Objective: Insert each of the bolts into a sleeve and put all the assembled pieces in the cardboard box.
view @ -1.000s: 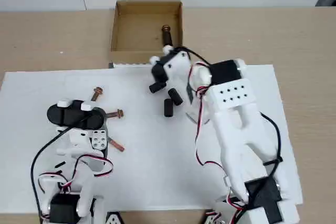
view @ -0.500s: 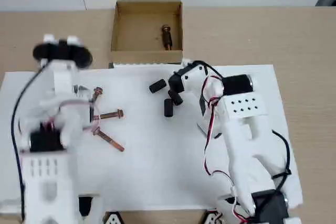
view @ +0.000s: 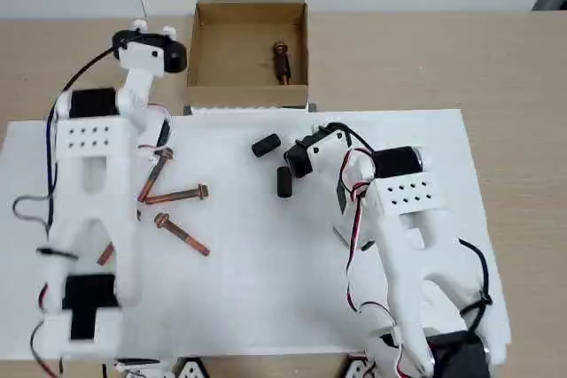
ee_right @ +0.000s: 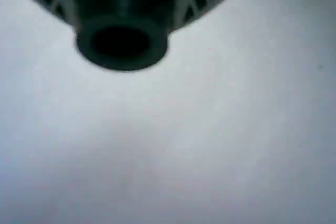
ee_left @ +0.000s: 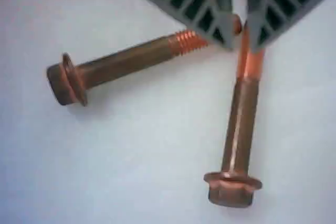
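Several copper bolts lie on the white paper's left part: one [view: 155, 174], a second [view: 177, 194] and a third [view: 184, 235]. My left gripper [ee_left: 240, 30] hangs right over the meeting threaded ends of two bolts [ee_left: 121, 64] [ee_left: 239, 124], its fingers [ee_left: 210, 3] drawn together to a slit. I cannot tell if they pinch a thread. My right gripper [view: 299, 157] is shut on a black sleeve [ee_right: 122, 43], seen end-on. Two loose sleeves [view: 266, 144] [view: 283, 181] lie beside it. The cardboard box [view: 202, 50] holds one assembled piece [view: 281, 61].
The left arm [view: 89, 157] stretches over the paper's left side and partly covers a further bolt [view: 106, 254]. The right arm [view: 407, 219] lies across the right half. The front part of the white paper [view: 266, 281] between the arms is bare. Wooden table [view: 443, 59] surrounds it.
The left arm rose from the front left and stretched out over the bolts. The right gripper drew back from the box's edge to the sleeves and now holds the middle one.
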Robot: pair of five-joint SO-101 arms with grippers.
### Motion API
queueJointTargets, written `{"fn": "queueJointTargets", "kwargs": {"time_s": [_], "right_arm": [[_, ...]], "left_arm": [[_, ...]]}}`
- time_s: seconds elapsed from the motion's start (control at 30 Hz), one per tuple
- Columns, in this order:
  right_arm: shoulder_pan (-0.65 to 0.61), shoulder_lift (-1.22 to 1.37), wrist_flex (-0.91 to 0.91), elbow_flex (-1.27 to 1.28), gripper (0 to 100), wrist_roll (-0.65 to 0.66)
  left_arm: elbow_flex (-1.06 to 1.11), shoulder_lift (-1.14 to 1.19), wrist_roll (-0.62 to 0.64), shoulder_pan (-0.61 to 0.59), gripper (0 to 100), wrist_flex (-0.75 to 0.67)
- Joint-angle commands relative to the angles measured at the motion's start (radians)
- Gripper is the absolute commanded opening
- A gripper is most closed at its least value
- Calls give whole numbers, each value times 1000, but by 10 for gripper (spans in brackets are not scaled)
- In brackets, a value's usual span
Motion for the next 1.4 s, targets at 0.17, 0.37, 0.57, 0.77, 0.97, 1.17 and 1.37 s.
{"fn": "queueJointTargets", "kwargs": {"time_s": [0.17, 0.37, 0.57, 0.77, 0.97, 1.17, 1.37], "right_arm": [[10, -36, -31, 2, 7, -9], [10, -30, -33, 2, 7, -9], [10, -30, -33, 2, 7, -9], [10, -30, -33, 2, 7, -9], [10, -30, -33, 2, 7, -8], [10, -31, -31, 2, 7, -5], [10, -41, -22, -3, 7, -8]], "left_arm": [[-295, 270, -17, -11, 92, 149], [-435, 408, -18, -25, 93, 184], [-463, 508, -26, -41, 93, 180], [-509, 585, -37, -43, 93, 176], [-567, 690, -37, -44, 93, 147], [-645, 789, -37, -44, 68, 147], [-702, 801, -37, -40, 6, 178]]}}
